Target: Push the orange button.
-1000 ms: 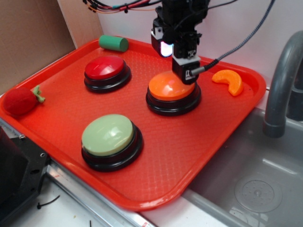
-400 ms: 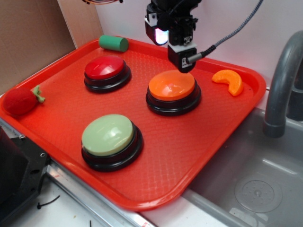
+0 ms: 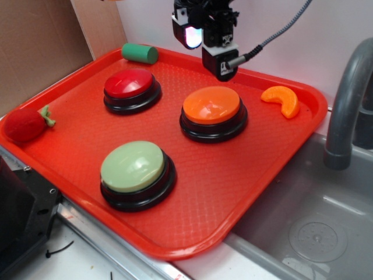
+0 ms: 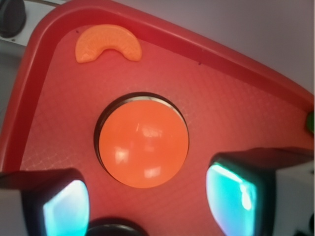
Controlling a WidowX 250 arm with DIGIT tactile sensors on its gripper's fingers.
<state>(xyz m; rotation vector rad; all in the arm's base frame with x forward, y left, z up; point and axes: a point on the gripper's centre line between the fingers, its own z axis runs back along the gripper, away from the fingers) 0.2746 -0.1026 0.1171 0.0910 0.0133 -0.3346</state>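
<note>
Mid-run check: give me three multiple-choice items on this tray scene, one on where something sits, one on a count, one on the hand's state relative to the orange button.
1. Where is the orange slice toy?
A. Beside the red button
B. Near the tray's corner by the faucet
C. On the green button

2. How many dome buttons sit on the tray?
A. Two
B. Three
C. Four

3. How does the hand stand to the orange button?
A. Pressing on it
B. Raised clear above it
C. Resting on the tray beside it

Answers: 1 B, it lies by the rim nearest the faucet. 2 B, red, orange, pale green. 3 B, the wrist view shows the whole dome uncovered below.
</note>
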